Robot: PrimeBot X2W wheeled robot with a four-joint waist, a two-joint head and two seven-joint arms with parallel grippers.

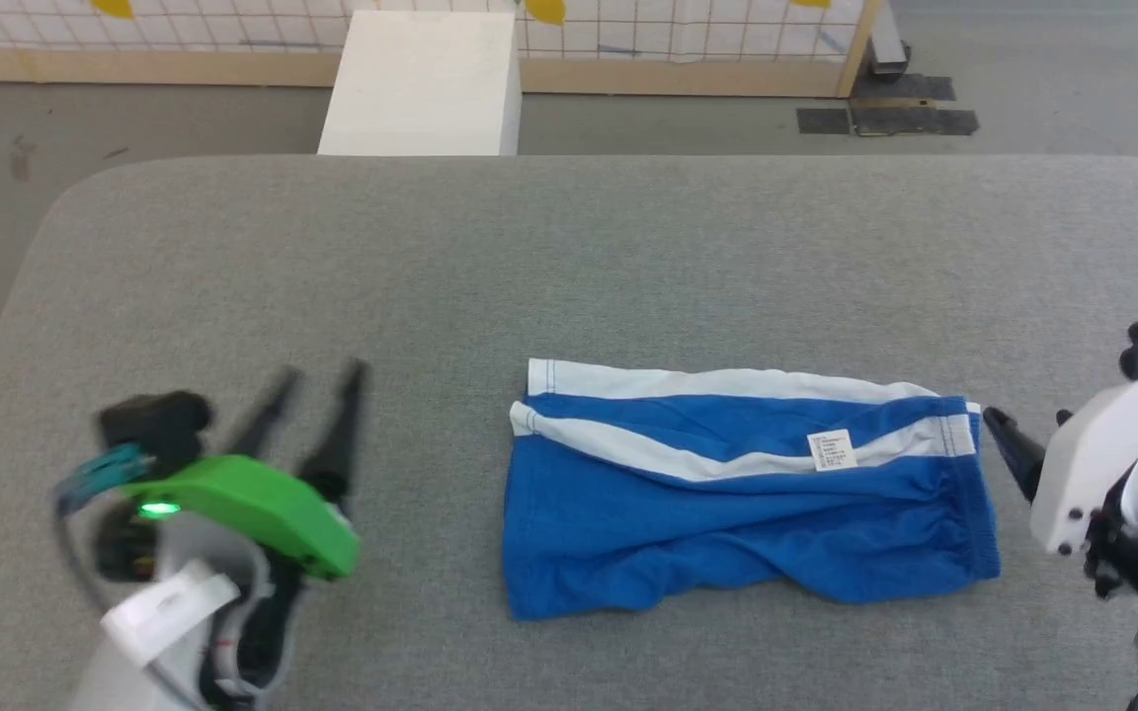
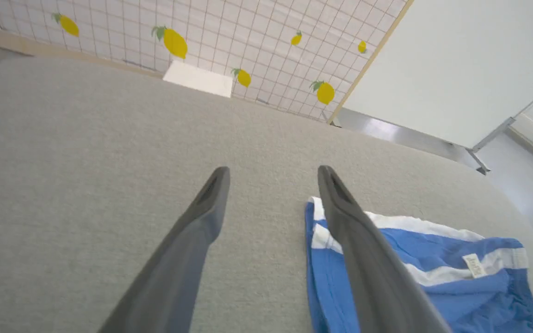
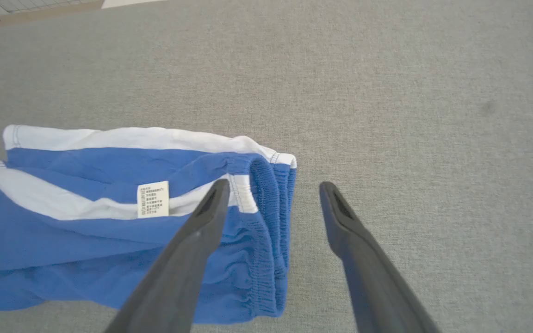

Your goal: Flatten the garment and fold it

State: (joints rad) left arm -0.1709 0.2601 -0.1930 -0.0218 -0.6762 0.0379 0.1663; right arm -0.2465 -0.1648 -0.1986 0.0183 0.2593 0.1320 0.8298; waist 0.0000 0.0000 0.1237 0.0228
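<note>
The garment, bright blue shorts with white stripes and a small white label, lies folded in a rough rectangle on the grey table, waistband at its right end. My left gripper is open with nothing between its fingers, well to the left of the shorts; in the left wrist view the gripper hangs over bare table with the garment at the lower right. My right gripper is open just off the waistband end of the garment; one finger pokes out beside the shorts.
A white box stands on the floor past the table's far edge, before a gridded wall with lemon prints. Dark mats lie on the floor at the back right. The table's rounded corner is at the far left.
</note>
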